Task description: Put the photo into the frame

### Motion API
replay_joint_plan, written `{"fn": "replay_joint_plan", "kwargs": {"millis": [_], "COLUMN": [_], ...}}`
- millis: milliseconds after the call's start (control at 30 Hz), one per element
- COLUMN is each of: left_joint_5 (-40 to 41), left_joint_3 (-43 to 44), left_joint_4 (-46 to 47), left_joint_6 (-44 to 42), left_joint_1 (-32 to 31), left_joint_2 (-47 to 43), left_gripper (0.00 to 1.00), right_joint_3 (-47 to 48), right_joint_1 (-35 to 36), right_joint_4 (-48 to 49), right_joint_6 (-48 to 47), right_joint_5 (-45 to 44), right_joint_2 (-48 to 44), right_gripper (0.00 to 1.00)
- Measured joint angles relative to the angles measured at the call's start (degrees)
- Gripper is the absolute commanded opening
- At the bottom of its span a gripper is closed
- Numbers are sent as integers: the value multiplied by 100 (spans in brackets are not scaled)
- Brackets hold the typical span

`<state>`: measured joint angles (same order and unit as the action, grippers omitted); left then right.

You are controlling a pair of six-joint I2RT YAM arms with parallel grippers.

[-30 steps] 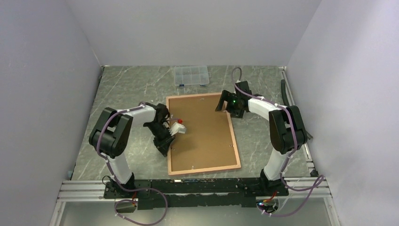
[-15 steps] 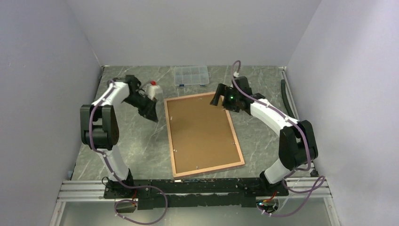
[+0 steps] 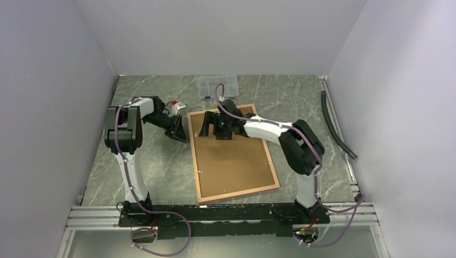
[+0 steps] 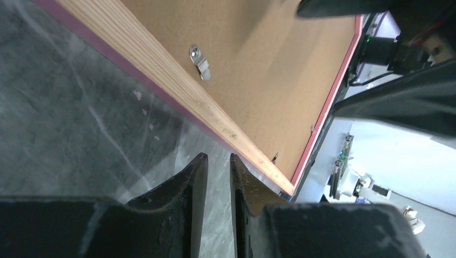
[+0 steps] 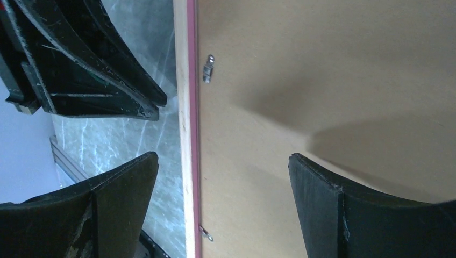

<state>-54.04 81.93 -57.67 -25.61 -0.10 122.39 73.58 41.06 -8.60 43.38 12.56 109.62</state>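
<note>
The frame (image 3: 234,156) lies back up on the table, with a wood-brown rail and a pink edge. The brown backing board (image 3: 231,145) fills it and small metal clips (image 4: 200,60) sit on its rim. The photo is out of view. My left gripper (image 3: 180,131) is just outside the frame's far left corner. Its fingers are almost together with nothing between them (image 4: 218,157), beside the rail (image 4: 177,80). My right gripper (image 3: 206,124) hovers over the frame's far left part, open wide (image 5: 223,157), just right of the left rail (image 5: 185,107). It holds nothing.
A small clear compartment box (image 3: 218,86) stands at the back, just beyond the frame. A black hose (image 3: 336,123) lies along the right wall. Grey walls close in three sides. The left gripper's fingers (image 5: 91,70) show close by in the right wrist view.
The right gripper has swept left from the frame's far right corner to its far left part. The left gripper left the frame's left edge for its far left corner. The frame turned slightly.
</note>
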Motion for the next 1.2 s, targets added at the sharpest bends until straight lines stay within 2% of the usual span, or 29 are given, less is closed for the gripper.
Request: {"fn": "replay_joint_plan", "kwargs": {"millis": [200, 633, 1200], "left_joint_5": [-264, -382, -374], "left_joint_3": [-2, -72, -199], "left_joint_4": [282, 538, 649], "left_joint_6": [289, 442, 455], "left_joint_1": [4, 2, 2], "left_joint_2": [37, 284, 284], "left_gripper": [25, 24, 22], "right_joint_3": [514, 1207, 1257], "right_joint_1": [186, 201, 201], "right_joint_4": [337, 905, 1309], "right_joint_6": [321, 767, 1134], "right_joint_5": [203, 616, 933], "right_joint_2": [745, 1475, 1674], "right_gripper": [92, 88, 86]}}
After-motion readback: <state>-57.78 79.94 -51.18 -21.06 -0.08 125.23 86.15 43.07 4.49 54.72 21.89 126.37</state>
